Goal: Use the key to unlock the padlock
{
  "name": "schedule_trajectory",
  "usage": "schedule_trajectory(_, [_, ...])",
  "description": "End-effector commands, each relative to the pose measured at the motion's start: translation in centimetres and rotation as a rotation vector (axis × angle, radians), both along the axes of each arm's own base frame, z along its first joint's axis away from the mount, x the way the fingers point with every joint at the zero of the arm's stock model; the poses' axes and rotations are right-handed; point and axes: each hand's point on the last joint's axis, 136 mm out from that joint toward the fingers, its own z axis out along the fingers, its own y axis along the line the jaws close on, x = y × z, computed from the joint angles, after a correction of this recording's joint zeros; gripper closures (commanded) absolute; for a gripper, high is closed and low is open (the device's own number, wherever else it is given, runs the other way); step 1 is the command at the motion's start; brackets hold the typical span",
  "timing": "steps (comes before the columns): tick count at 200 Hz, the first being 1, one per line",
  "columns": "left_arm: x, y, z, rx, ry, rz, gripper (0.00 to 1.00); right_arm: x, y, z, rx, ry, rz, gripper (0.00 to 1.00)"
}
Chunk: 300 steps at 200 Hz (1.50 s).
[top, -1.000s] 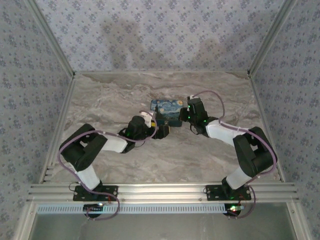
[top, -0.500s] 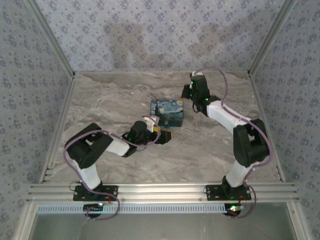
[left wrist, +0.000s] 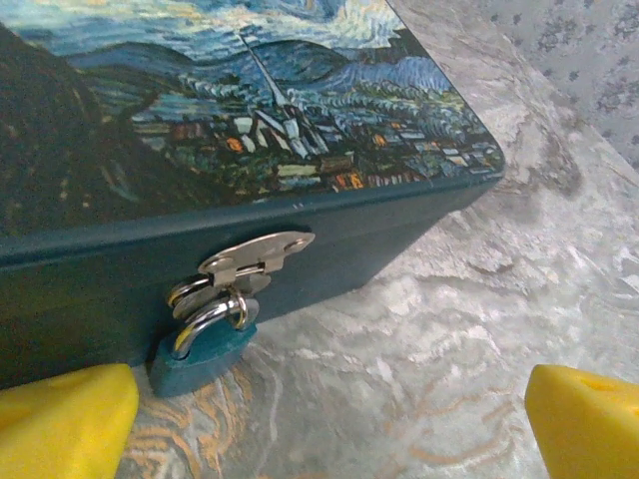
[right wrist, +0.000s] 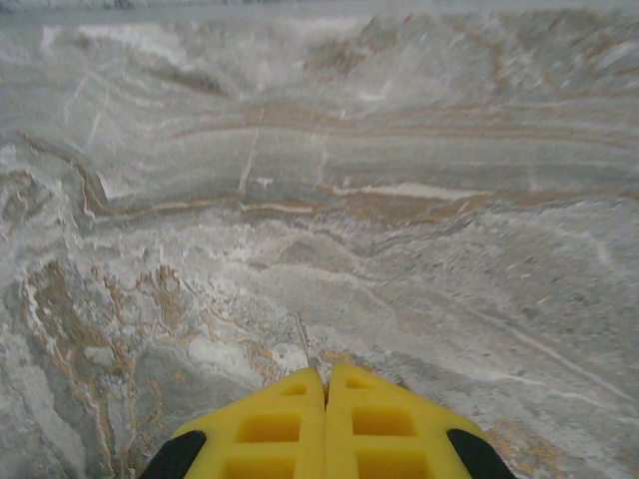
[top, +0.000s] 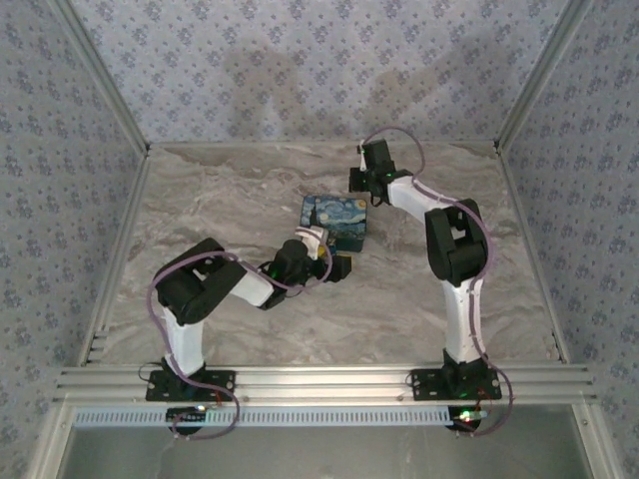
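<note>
Left wrist: padlock (left wrist: 205, 351), marbled table (left wrist: 419, 349); blurry wall (left wrist: 589, 60), seemingly floral.

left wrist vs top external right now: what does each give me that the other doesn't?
Left wrist: close detail of the box front. A silver hasp has a teal padlock hanging from it, low against the table, framed by the open left gripper.
Top external: the layout. The left arm reaches toward the box's near side, and the right gripper sits beyond the box's far right corner, with patterned walls around.
Both: the painted box on the marble table.
</note>
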Motion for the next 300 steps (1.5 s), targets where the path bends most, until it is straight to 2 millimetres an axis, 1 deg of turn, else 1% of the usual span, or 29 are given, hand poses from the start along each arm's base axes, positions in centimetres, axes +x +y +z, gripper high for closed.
schedule_trajectory(1, [1.1, -0.5, -0.4, 0.029, -0.035, 0.017, 0.0, -0.8, 1.1, -0.9, 0.004, 0.045, 0.069, 1.0])
schedule_trajectory(28, [1.3, -1.4, -1.0, 0.054, -0.05, 0.007, 0.0, -2.6, 1.9, -2.9, 0.004, 0.094, 0.109, 1.0])
schedule_trajectory(62, [1.2, -2.8, -1.3, 0.03, -0.051, -0.043, 0.03, -4.7, 2.7, -4.7, 0.007, 0.131, 0.149, 1.0])
schedule_trajectory(85, [0.8, -3.9, -0.6, 0.002, -0.073, -0.107, 0.07, -5.4, 3.4, -4.7, 0.003, 0.135, 0.174, 1.0])
schedule_trajectory(103, [0.5, -4.6, 0.2, -0.028, -0.083, -0.148, 0.08, -5.9, 3.7, -4.8, 0.004, 0.149, 0.185, 1.0])
schedule_trajectory(123, [0.4, -4.6, 1.1, -0.091, -0.085, -0.172, 0.09, -6.4, 4.1, -5.0, 0.029, 0.166, 0.188, 1.0])
schedule_trajectory(136, [0.6, -4.3, 1.7, -0.154, -0.058, -0.189, 0.14, -6.7, 4.2, -5.0, 0.041, 0.174, 0.185, 1.0])
schedule_trajectory(146, [0.7, -4.0, 2.0, -0.196, -0.037, -0.2, 0.19, -6.8, 4.3, -5.0, 0.045, 0.178, 0.186, 1.0])
schedule_trajectory(151, [0.9, -3.9, 2.1, -0.209, -0.03, -0.198, 0.19, -6.9, 4.4, -5.0, 0.046, 0.18, 0.186, 1.0])
schedule_trajectory(197, [1.6, -2.2, 2.1, -0.202, -0.031, -0.116, 0.15, -7.2, 4.9, -4.6, 0.068, 0.181, 0.188, 1.0])
schedule_trajectory(218, [1.5, -1.7, 1.5, -0.186, -0.014, -0.103, 0.14, -7.2, 4.8, -4.5, 0.073, 0.182, 0.189, 1.0])
schedule_trajectory(240, [1.3, -2.2, 1.3, -0.207, 0.007, -0.135, 0.15, -7.2, 4.7, -4.4, 0.087, 0.182, 0.186, 1.0])
schedule_trajectory(271, [0.6, -3.7, 2.0, -0.263, 0.021, -0.227, 0.25, -7.3, 4.7, -4.4, 0.094, 0.182, 0.182, 1.0])
schedule_trajectory(285, [0.6, -3.9, 2.0, -0.258, 0.034, -0.229, 0.23, -7.5, 4.8, -4.5, 0.098, 0.183, 0.184, 1.0])
schedule_trajectory(294, [0.7, -4.0, 1.8, -0.244, 0.04, -0.225, 0.19, -7.6, 4.8, -4.6, 0.098, 0.184, 0.185, 1.0])
schedule_trajectory(300, [0.8, -4.1, 1.6, -0.231, 0.045, -0.219, 0.18, -7.6, 4.8, -4.5, 0.1, 0.182, 0.185, 1.0])
